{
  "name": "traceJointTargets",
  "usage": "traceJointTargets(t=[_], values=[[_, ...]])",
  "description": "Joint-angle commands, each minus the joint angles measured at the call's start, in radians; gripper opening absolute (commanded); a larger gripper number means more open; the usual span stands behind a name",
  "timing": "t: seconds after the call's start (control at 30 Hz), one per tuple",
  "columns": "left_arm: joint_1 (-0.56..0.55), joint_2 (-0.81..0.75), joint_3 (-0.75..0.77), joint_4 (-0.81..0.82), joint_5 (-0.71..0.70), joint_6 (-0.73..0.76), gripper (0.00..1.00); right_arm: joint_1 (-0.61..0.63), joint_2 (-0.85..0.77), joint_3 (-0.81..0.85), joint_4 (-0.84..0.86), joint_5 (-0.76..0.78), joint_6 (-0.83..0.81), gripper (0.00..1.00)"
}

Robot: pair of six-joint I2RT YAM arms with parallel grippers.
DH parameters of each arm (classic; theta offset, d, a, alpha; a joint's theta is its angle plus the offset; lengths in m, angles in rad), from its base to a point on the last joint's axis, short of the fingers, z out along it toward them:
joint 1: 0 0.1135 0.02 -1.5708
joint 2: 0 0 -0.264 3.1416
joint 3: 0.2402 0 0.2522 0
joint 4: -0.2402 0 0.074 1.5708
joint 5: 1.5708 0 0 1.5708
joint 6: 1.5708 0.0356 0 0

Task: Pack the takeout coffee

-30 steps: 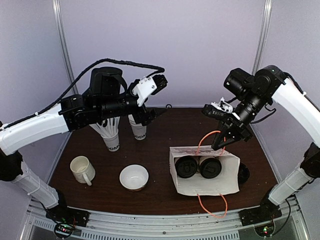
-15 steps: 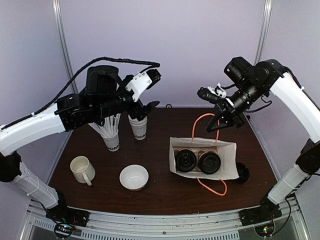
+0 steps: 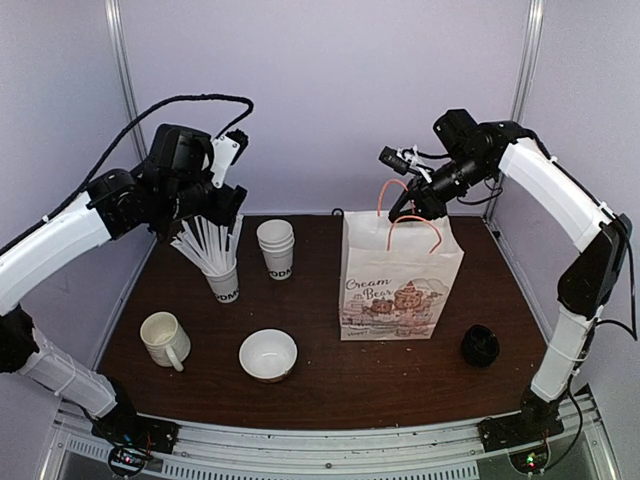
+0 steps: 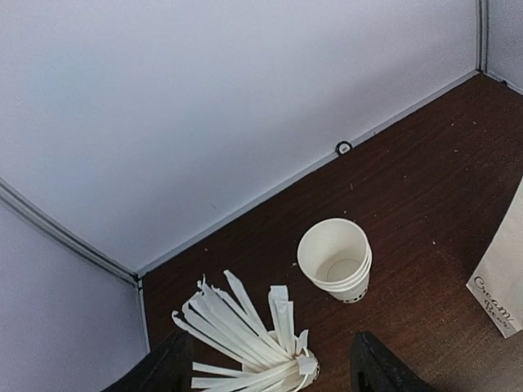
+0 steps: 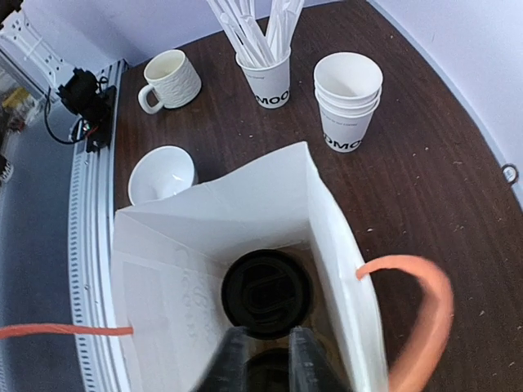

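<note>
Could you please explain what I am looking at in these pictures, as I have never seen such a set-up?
These are two robot arms bolted at the near edge of a brown table, each ending in a two-finger gripper. The wide picture comes from a fixed camera above and behind them; the other two come from cameras on the wrists. On the table stand a white paper bag, a mug, a bowl, a stack of lidless paper cups, a cup of white stirrers and a small black object. The right wrist view looks down into the bag, where a coffee cup's black lid shows. The left gripper hangs open, holding nothing. The right gripper is over the bag's open mouth, gripping neither orange handle.
</note>
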Motion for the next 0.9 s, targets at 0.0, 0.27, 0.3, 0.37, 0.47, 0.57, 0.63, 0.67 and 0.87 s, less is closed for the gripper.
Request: traceJointTargets(t=[0.0,0.27,0.3,0.37,0.47,0.57,0.63,0.67,0.87], values=[[0.08,-0.016,0.033,-0.169,0.121,-0.187,0.68,-0.018,-0.011,0.081,0.021,0.001,0.052,0.36],[0.181,0.097,0.098,-0.317,0.285,-0.242,0.66,-0.063,-0.112,0.146,-0.022,0.019,0.077,0.68],[0.186,0.106,0.101,-0.318,0.297,-0.242,0.65,-0.073,-0.127,0.149,-0.027,0.021,0.08,0.68],[0.193,0.122,0.102,-0.317,0.322,-0.241,0.64,-0.102,-0.168,0.126,-0.016,0.023,0.091,0.69],[0.205,0.143,0.103,-0.317,0.348,-0.24,0.62,-0.143,-0.241,0.027,0.029,0.023,0.109,0.7],[0.212,0.17,0.112,-0.324,0.354,-0.238,0.59,-0.171,-0.273,-0.013,0.031,0.009,0.111,0.71],[0.212,0.188,0.125,-0.339,0.344,-0.237,0.55,-0.186,-0.288,-0.035,0.041,0.003,0.116,0.71],[0.212,0.195,0.128,-0.347,0.337,-0.236,0.55,-0.192,-0.295,-0.043,0.046,-0.001,0.118,0.71],[0.212,0.207,0.12,-0.353,0.311,-0.234,0.54,-0.205,-0.3,-0.052,0.054,-0.019,0.124,0.71]])
